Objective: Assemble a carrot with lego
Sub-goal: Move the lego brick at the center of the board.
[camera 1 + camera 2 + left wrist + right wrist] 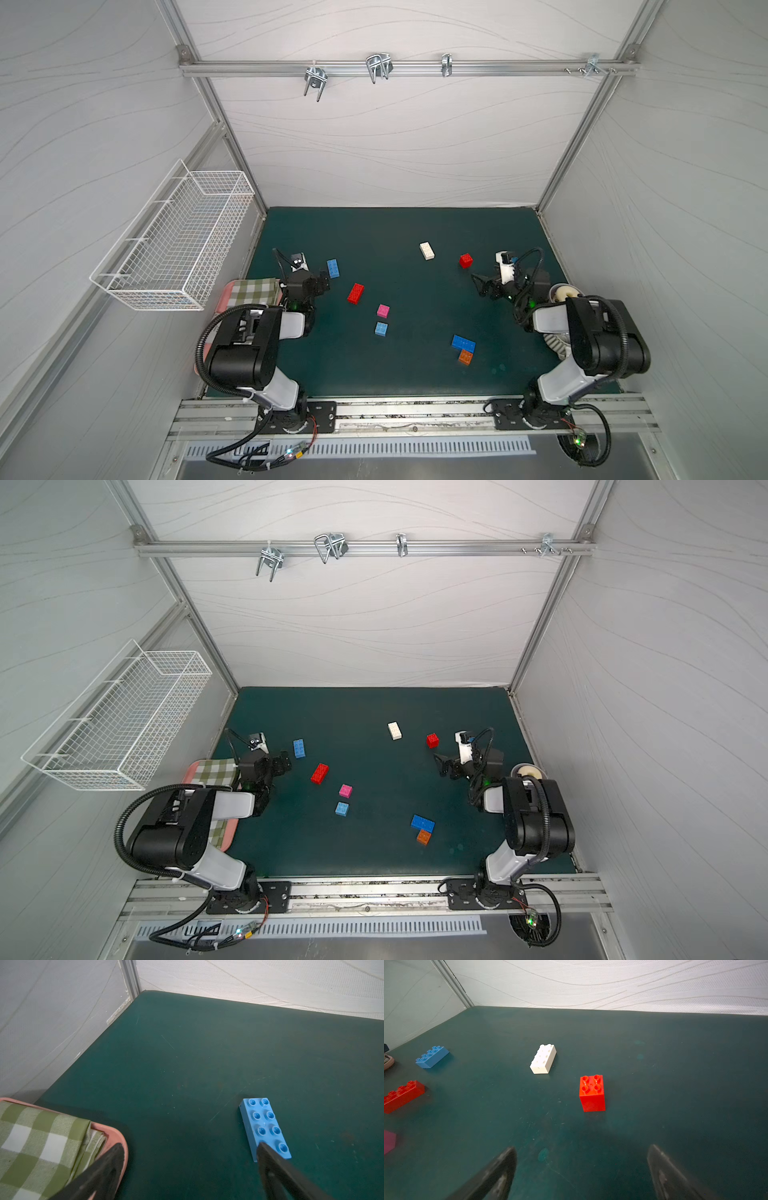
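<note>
Right wrist: square red brick (592, 1093)

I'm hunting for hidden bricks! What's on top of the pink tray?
A folded green-and-white checked cloth lies on the pink tray and covers most of it. Anything under the cloth is hidden, so I can't tell.

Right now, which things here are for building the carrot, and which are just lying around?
For the job: white brick, tall red brick, long red brick, long light-blue brick, pink brick, small light-blue brick, blue brick, orange brick.

Just lying about: checked cloth, pink tray, wire basket, hooks.
</note>
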Robot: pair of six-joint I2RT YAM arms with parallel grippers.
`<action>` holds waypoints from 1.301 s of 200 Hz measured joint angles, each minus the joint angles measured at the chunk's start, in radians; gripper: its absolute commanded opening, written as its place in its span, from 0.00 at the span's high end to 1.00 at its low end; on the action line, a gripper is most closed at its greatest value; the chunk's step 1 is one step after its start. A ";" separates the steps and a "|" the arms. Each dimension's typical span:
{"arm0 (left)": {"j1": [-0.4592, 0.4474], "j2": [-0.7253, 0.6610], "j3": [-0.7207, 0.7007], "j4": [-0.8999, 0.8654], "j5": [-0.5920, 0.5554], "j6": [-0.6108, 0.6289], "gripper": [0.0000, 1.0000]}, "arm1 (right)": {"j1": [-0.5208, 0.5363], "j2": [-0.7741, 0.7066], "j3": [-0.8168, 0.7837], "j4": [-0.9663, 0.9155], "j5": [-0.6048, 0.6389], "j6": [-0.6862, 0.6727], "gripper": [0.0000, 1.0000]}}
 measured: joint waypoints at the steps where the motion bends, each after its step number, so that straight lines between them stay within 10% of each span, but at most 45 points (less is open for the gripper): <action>1: 0.000 0.000 0.000 0.000 0.000 0.000 0.01 | 0.000 0.000 0.000 0.000 0.000 0.000 0.01; 215: 0.000 -0.004 0.000 -0.001 -0.001 0.003 0.01 | -0.001 -0.004 0.000 -0.006 0.004 0.001 0.01; 260: -0.026 -0.195 0.135 -0.350 0.001 0.005 0.01 | 0.103 -0.250 0.217 -0.470 0.148 -0.010 0.01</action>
